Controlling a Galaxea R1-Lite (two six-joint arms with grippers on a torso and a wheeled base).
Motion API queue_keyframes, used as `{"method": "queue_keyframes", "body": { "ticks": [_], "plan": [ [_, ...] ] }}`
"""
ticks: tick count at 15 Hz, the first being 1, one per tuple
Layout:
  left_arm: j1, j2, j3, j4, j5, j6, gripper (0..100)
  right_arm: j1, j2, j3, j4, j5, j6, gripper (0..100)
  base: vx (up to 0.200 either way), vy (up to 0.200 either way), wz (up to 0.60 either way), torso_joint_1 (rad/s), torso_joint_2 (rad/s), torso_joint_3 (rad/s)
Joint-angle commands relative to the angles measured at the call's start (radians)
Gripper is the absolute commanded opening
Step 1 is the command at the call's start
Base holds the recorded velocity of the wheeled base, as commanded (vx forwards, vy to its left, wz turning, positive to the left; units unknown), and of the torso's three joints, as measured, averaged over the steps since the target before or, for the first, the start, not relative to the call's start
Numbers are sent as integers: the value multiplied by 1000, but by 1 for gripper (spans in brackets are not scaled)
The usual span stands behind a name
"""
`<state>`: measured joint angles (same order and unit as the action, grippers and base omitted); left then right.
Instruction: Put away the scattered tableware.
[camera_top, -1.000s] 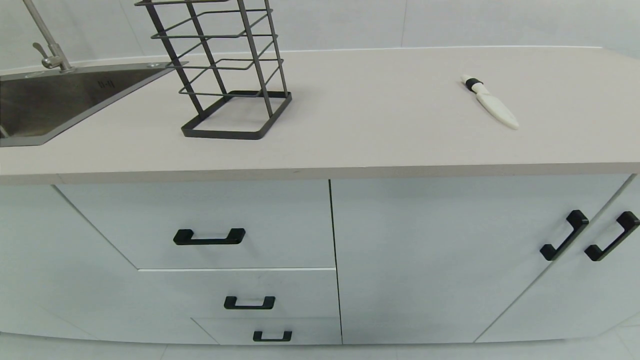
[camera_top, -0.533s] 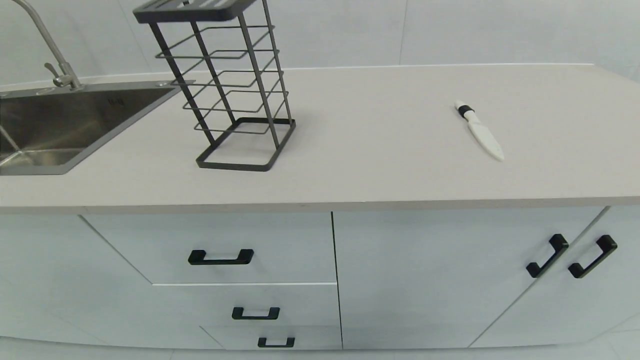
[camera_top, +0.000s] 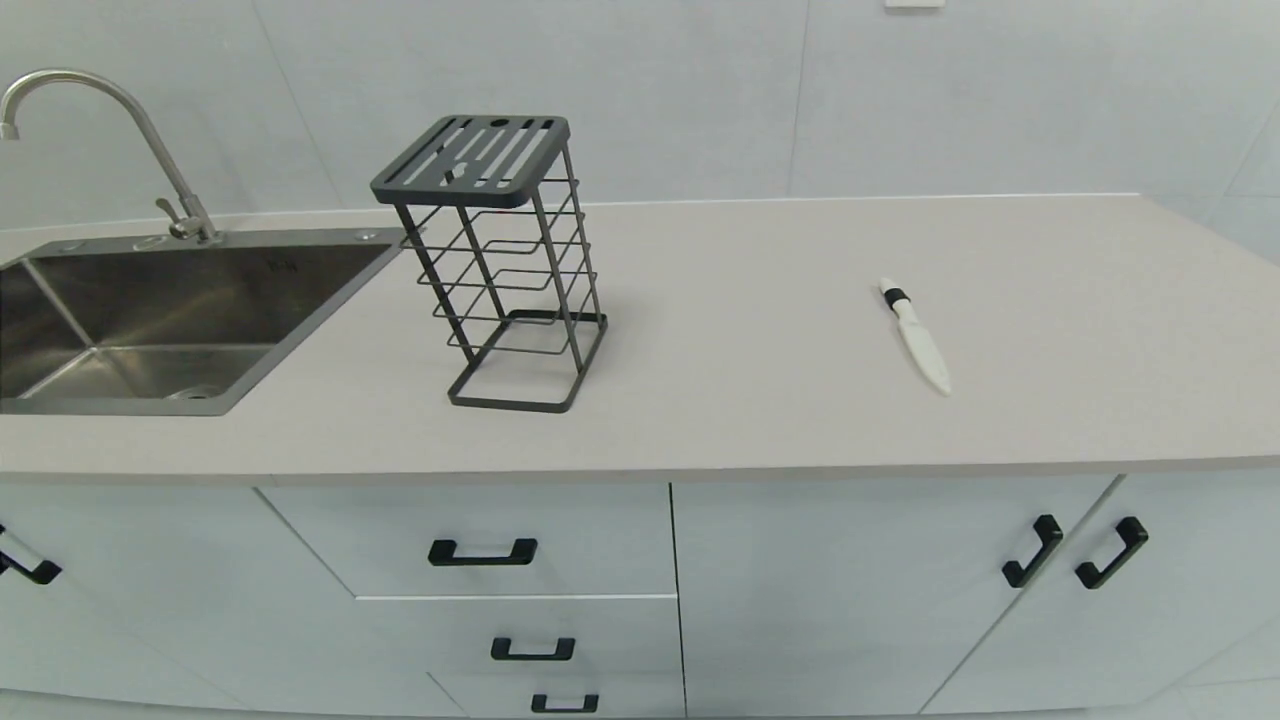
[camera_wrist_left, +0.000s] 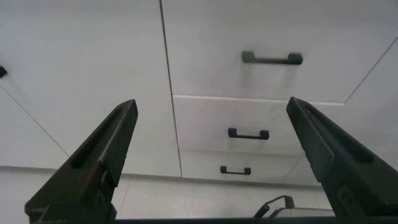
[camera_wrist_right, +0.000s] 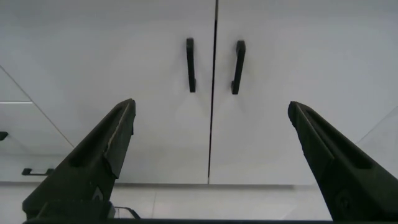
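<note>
A white knife (camera_top: 916, 337) with a black band near its handle end lies flat on the right part of the pale countertop (camera_top: 760, 330). A black wire rack (camera_top: 505, 265) with a slotted top stands upright on the counter, to the left of centre. My left gripper (camera_wrist_left: 211, 155) is open, down low in front of the white drawer fronts, with nothing between its fingers. My right gripper (camera_wrist_right: 211, 155) is open too, facing the white cabinet doors below the counter, holding nothing.
A steel sink (camera_top: 150, 320) with a curved faucet (camera_top: 120, 130) is set into the counter at the left. Below are drawers with black handles (camera_top: 483, 552) and cabinet doors with black handles (camera_top: 1072, 551). A tiled wall stands behind the counter.
The head camera has risen: the whole picture shifted downward, bringing the rack's top, the faucet and the wall into view. The knife and rack have not moved on the counter.
</note>
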<state>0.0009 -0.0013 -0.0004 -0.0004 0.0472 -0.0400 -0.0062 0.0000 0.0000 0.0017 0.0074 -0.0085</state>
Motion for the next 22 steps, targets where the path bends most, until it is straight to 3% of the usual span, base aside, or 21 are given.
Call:
{"method": "queue_keyframes", "body": {
  "ticks": [1,16,22],
  "plan": [
    [1,1,0,-1,0,0,100,0,2,0,0,0,-1,100,0,0,0,422,-496,-242],
    [1,1,0,-1,2,-1,100,0,0,0,0,0,1,100,0,0,0,295,-541,-260],
    [1,1,0,-1,3,-3,100,0,0,0,0,-3,1,100,0,0,0,48,-93,-47]
  ]
}}
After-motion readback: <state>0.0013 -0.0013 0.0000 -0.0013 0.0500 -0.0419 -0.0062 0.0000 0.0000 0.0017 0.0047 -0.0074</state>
